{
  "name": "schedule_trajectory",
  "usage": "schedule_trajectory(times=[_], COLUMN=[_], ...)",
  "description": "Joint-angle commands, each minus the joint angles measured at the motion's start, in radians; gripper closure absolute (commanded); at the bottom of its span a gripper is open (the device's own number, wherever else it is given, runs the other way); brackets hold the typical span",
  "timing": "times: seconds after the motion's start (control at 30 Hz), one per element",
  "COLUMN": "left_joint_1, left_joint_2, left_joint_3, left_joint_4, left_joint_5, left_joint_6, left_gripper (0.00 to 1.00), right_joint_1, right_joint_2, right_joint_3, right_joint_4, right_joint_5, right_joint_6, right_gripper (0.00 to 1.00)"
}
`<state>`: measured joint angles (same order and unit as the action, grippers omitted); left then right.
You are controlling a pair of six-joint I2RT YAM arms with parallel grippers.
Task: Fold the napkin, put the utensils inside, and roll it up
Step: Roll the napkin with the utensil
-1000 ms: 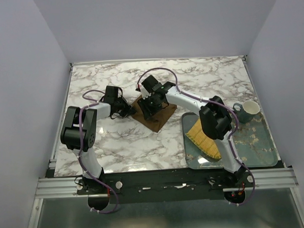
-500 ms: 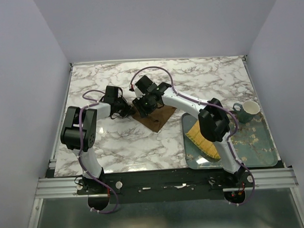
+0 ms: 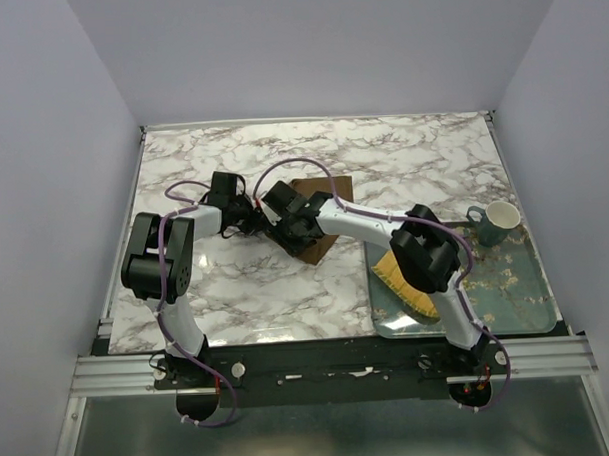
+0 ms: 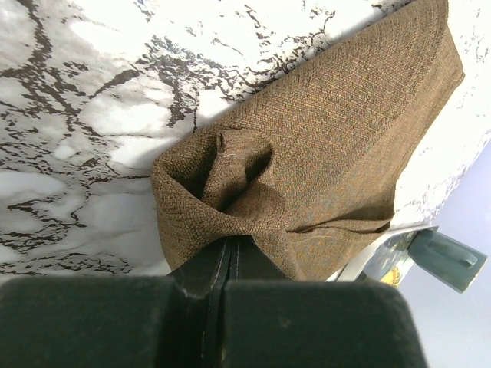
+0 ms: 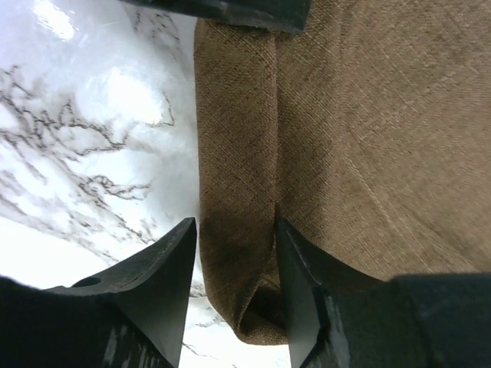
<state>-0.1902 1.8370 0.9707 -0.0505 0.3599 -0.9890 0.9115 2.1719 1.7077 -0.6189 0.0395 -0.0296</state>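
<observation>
**Sup:** Status on the napkin job?

**Me:** Early, I reckon. We're at the fold stage. The napkin [image 3: 321, 187] is on the bench [image 3: 236, 280] near the tray [image 3: 507, 301], off the tray side opposite the mug [image 3: 499, 219]. It's rumpled w/ one edge doubled over, so no clean fold yet.

**Sup:** Hands?

**Me:** My left hand [image 4: 230, 249] is fully closed, pinching a bunched corner of the cloth at the napkin end farthest from the tray. My right hand [image 5: 234, 230] is abt half open. Its fingers [image 5: 165, 268] sit astride the doubled edge, tips down at the cloth. I can't tell if it's biting yet.

**Sup:** Fork in?

**Me:** No, I can't see the fork in any view. The tray only shows a yellow mat [image 3: 406, 279] and the mug. Left to do, as I judge it: finish the fold, fetch the fork, lay it inside, roll.

**Sup:** What's diff vs a sec ago?

**Me:** The right hand has slid away from the tray, from over the napkin's middle to right beside the left hand. Its jaws have narrowed a touch. The cloth has changed shape too, and more brown now shows beyond the right arm, twd the tray's far end. The left hand hasn't budged and keeps the same pinch.
</observation>
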Motion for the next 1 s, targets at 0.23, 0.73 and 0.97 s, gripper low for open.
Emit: schedule_trajectory(times=[0.23,0.73,0.97], left_joint_1=[0.0,0.003,0.003], left_joint_2=[0.097,0.091,0.093], left_joint_3=[-0.055,-0.055,-0.055], left_joint_4=[-0.141,-0.143,-0.141], left_joint_5=[-0.147,-0.15,-0.15], left_joint_6=[0.039,0.046,0.047], left_gripper=[1.0,1.0,1.0], right_joint_1=[0.023,0.038,0.03], right_joint_2=[-0.095,-0.014,0.009], right_joint_3=[0.036,0.033,0.009], right_joint_4=[-0.048,-0.03,-0.016], right_joint_5=[0.067,-0.004,0.046], right_joint_6=[-0.044,-0.052,-0.062], right_gripper=[0.39,0.67,0.59])
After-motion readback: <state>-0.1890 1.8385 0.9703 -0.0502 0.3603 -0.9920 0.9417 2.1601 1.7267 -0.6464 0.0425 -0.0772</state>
